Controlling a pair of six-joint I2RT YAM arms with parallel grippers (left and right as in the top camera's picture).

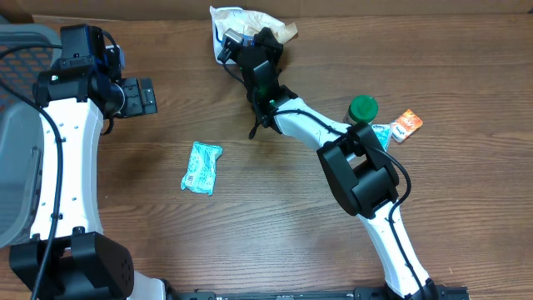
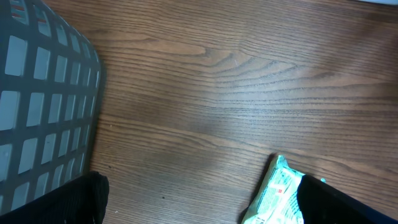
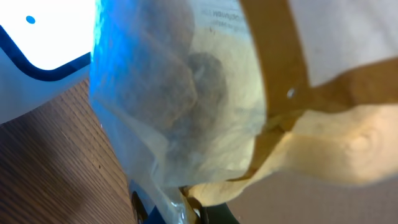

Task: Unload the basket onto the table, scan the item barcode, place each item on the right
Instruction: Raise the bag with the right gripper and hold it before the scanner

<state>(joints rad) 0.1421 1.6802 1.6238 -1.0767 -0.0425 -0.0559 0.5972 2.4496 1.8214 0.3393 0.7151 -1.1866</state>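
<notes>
At the back middle of the table my right gripper (image 1: 248, 48) is shut on a crumpled clear and tan plastic bag (image 1: 247, 20). In the right wrist view the bag (image 3: 205, 93) fills the frame, with dark lumps showing through it, and the right gripper (image 3: 208, 213) pinches its lower edge. My left gripper (image 1: 141, 96) is open at the far left with nothing between its fingers (image 2: 87, 200). No barcode is visible.
A teal packet (image 1: 201, 167) lies left of centre, and in the left wrist view it (image 2: 277, 196) is next to the right finger. A grey mesh basket (image 1: 17, 125) stands at the left edge. A green-capped bottle (image 1: 363, 108) and an orange packet (image 1: 406, 124) lie at the right.
</notes>
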